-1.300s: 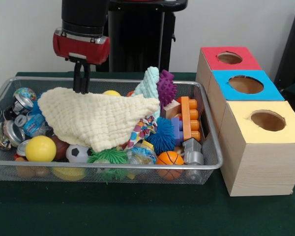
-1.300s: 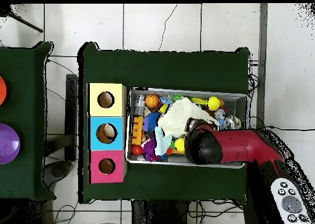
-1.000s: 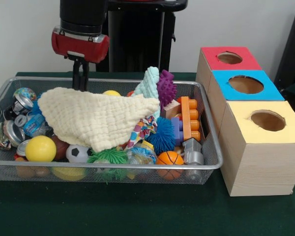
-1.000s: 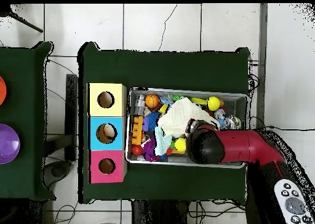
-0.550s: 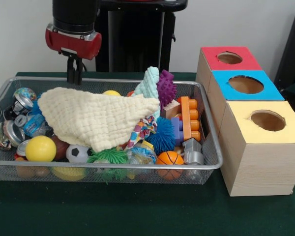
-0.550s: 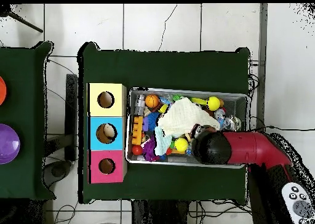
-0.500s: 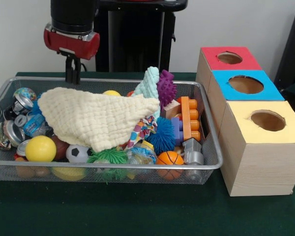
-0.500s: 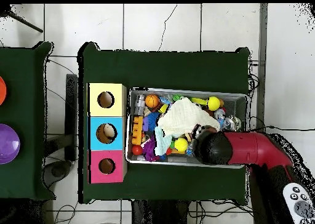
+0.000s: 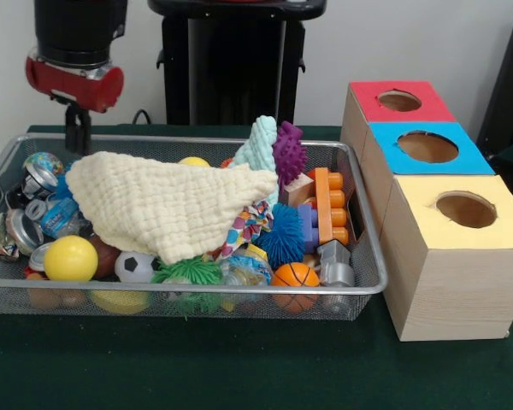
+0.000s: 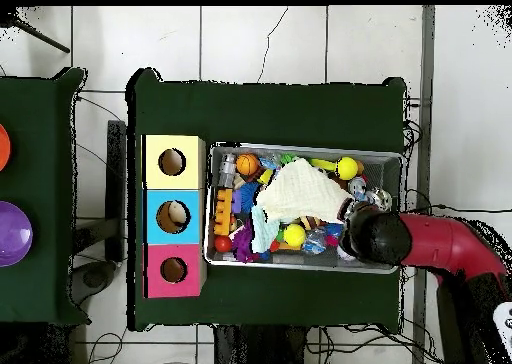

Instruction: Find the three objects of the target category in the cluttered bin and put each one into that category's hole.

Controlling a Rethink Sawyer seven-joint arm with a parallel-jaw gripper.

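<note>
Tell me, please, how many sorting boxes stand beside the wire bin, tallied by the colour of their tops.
red-topped box: 1
blue-topped box: 1
yellow-topped box: 1
Total: 3 boxes, each with one round hole in its top.

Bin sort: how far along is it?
Nothing looks sorted: the wire bin is full, with the cream cloth draped over the toys. The tool hangs shut and empty above the bin's can end. The red, blue and yellow holes show nothing going in. All three placements seem left.
</note>
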